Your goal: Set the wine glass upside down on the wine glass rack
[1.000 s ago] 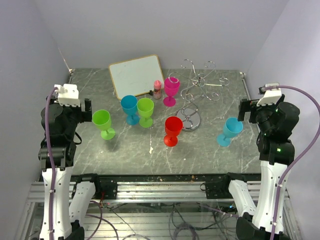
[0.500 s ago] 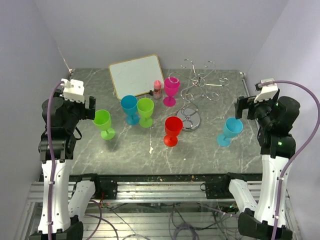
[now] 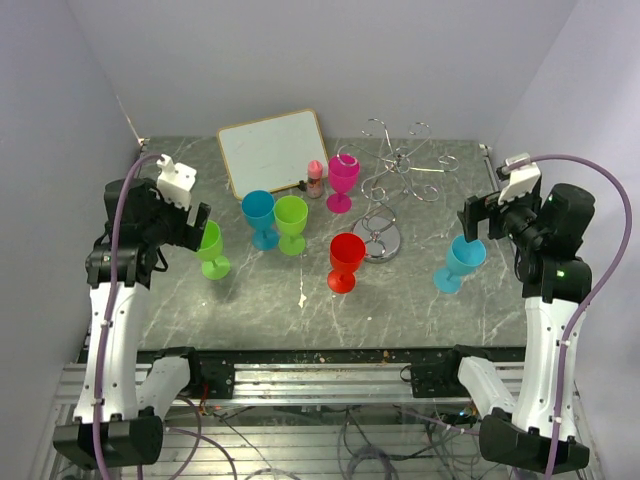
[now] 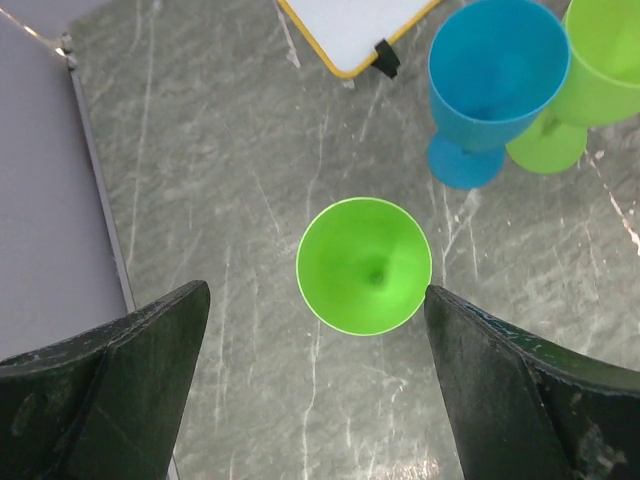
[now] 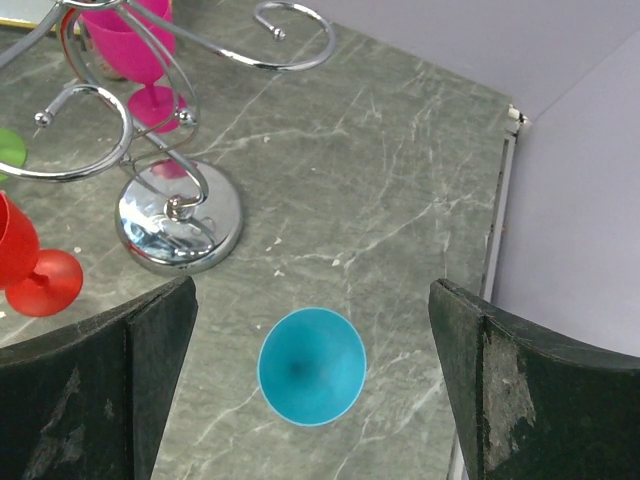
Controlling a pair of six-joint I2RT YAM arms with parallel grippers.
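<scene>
Overhead, left gripper (image 4: 316,292) and right gripper (image 5: 312,288) are hovering wide-spread, empty, above green wine glass (image 4: 364,265) and teal wine glass (image 5: 311,366) respectively.

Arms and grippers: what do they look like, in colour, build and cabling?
The left arm and the right arm have white lower links and black upper joints. Each wrist carries a white camera block, from which a purple cable loops down the arm. A green light glows on the right arm. The left gripper and right gripper have broad, dark, wedge-shaped fingers, the right ones scuffed.
</scene>
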